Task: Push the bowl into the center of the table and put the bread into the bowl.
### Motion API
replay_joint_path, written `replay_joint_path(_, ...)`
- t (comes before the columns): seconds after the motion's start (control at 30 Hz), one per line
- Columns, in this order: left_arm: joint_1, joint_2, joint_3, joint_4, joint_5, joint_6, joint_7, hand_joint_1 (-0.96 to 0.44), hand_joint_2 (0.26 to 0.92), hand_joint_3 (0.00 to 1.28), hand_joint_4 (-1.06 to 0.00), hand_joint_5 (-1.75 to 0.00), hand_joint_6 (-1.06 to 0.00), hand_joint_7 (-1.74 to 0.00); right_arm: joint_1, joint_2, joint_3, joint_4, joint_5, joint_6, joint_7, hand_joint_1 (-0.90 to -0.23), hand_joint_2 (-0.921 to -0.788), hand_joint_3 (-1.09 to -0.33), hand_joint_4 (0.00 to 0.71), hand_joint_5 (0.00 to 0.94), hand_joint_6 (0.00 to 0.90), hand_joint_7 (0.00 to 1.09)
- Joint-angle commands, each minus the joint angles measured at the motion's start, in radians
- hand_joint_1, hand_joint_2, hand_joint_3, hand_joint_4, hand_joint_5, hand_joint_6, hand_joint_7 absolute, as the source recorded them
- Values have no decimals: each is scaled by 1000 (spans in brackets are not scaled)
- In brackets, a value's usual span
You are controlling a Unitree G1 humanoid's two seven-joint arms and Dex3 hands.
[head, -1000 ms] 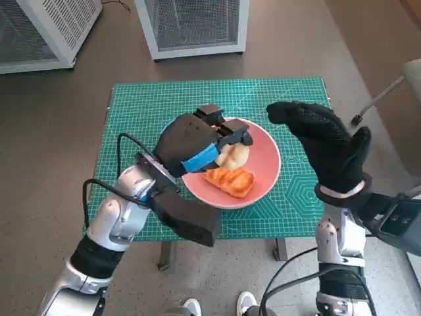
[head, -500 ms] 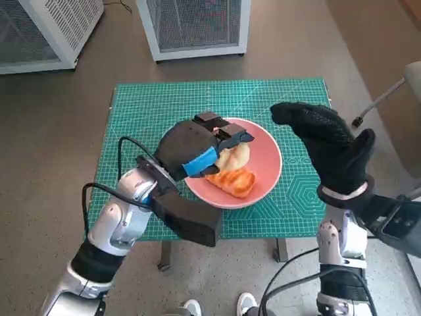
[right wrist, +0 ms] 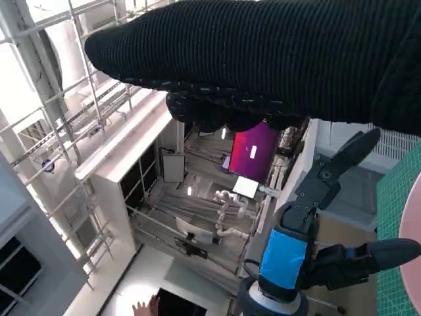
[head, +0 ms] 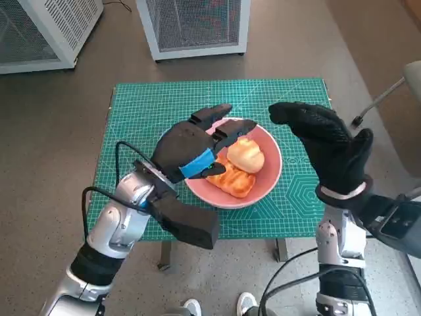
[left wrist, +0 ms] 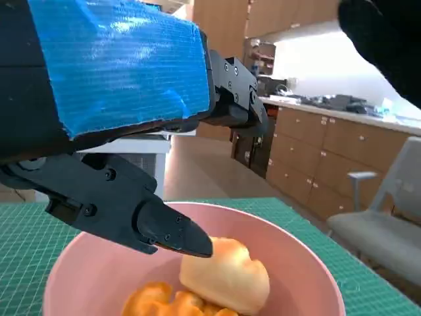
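The pink bowl (head: pixel 266 176) sits near the middle of the green cutting mat (head: pixel 145 105). In it lie a pale round bread roll (head: pixel 246 155) and an orange-brown glazed pastry (head: pixel 229 181). My left hand (head: pixel 187 147) hovers over the bowl's left rim with its fingers spread, holding nothing. The left wrist view shows the roll (left wrist: pixel 227 276) free below the black fingertips (left wrist: pixel 177 236), with the pastry (left wrist: pixel 164 303) beside it in the bowl (left wrist: pixel 302 263). My gloved right hand (head: pixel 322 145) is raised to the right of the bowl, empty, fingers apart.
The mat covers the small table. Two white mesh cabinets (head: pixel 194 26) stand on the floor beyond the table's far side. A chair (head: pixel 401 85) shows at the right edge. Shoes (head: pixel 217 306) of a person appear by the near edge.
My left hand has opened its fingers and let go of the bread roll, which now lies in the bowl beside the pastry. The right hand has hardly moved.
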Motion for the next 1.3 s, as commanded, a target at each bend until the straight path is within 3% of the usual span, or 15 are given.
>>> replay_joint_path(0.03,15,-14,63,-18,-120,-33,1,-534,921,52,-225,0,-220,-264,13,-4,-2,4,-5,16,-11,-541,-921,-561,393,29,-1,778)
replay_joint_path(0.23,34,-57,155,-5,-353,-66,-34,-529,921,87,-209,-1,-217,-253,12,-9,-2,-11,-10,24,-25,-544,-921,-557,395,30,3,786)
replay_joint_path(0.5,48,-113,254,47,-630,-196,-64,-600,921,248,-175,0,-196,-242,-1,-23,-16,-21,-21,11,-50,-550,-921,-536,406,29,41,730)
replay_joint_path(0.67,65,-168,304,-2,-805,-200,-99,-621,921,318,-155,-2,-49,-490,-12,-23,-19,-40,-33,1,-76,-551,-921,-529,411,27,59,705)
replay_joint_path(0.8,85,-206,343,-10,-913,-227,-119,-643,921,360,-149,-2,-10,-540,-25,-23,-14,-58,-56,-20,-102,-543,-921,-529,414,27,66,695)
replay_joint_path(1.03,95,-214,395,10,-998,-272,-169,-686,921,354,-161,-8,-3,-539,-57,-29,-6,-77,-91,-23,-146,-521,-921,-534,410,22,73,688)
replay_joint_path(1.3,81,-197,426,30,-986,-334,-204,-696,921,328,-159,-2,-39,-485,-88,-30,4,-83,-129,-39,-183,-502,-921,-528,407,18,89,695)
